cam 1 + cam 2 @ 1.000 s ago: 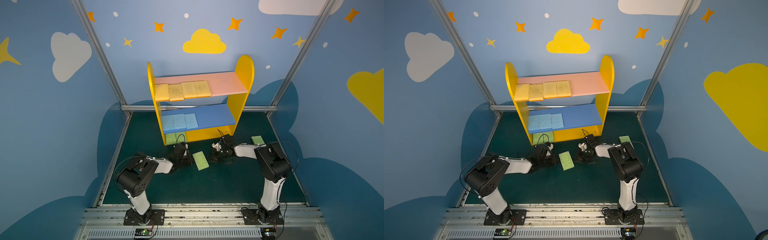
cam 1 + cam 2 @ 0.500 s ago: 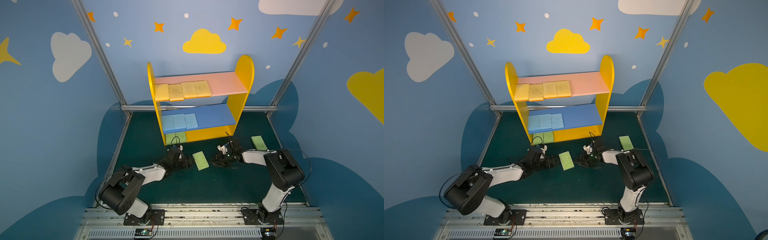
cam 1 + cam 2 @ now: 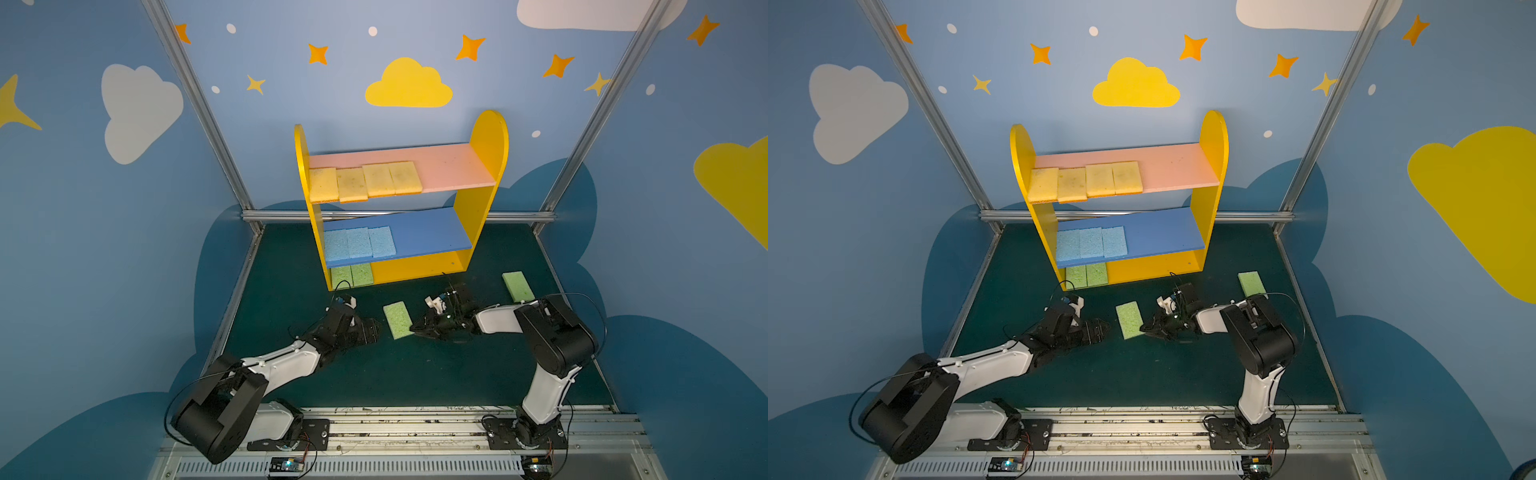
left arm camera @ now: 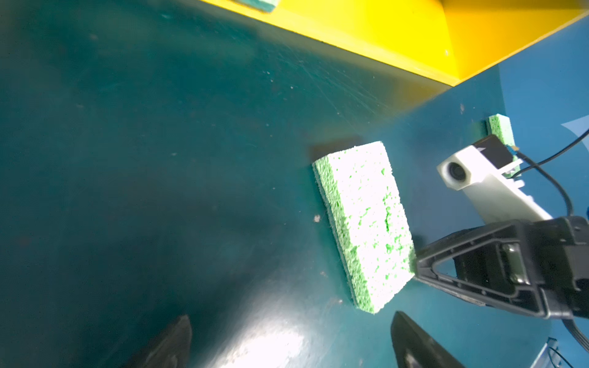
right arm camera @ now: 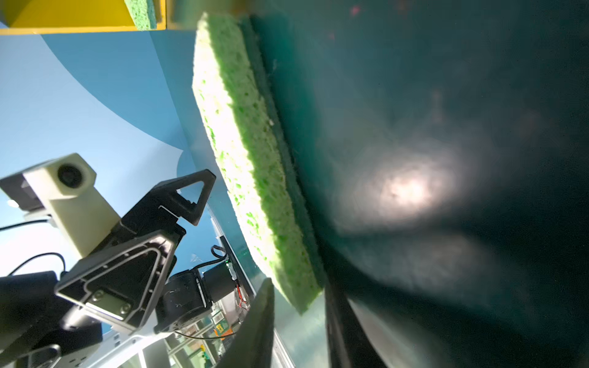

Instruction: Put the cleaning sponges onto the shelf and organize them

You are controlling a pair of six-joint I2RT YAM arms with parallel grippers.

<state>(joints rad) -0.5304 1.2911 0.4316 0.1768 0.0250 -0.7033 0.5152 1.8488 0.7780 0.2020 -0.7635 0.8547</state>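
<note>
Jaws of the left gripper are standing wide and empty just beside the loose green sponge, which is lying flat on the counter before the shelf. Those of the right gripper are sitting narrow at its near corner, likely taking the pick for the base row of green sponges. Both top views are hiding that contact; the right wrist view is showing the corner between the fingers, though whether they are squeezing I cannot tell.
</note>
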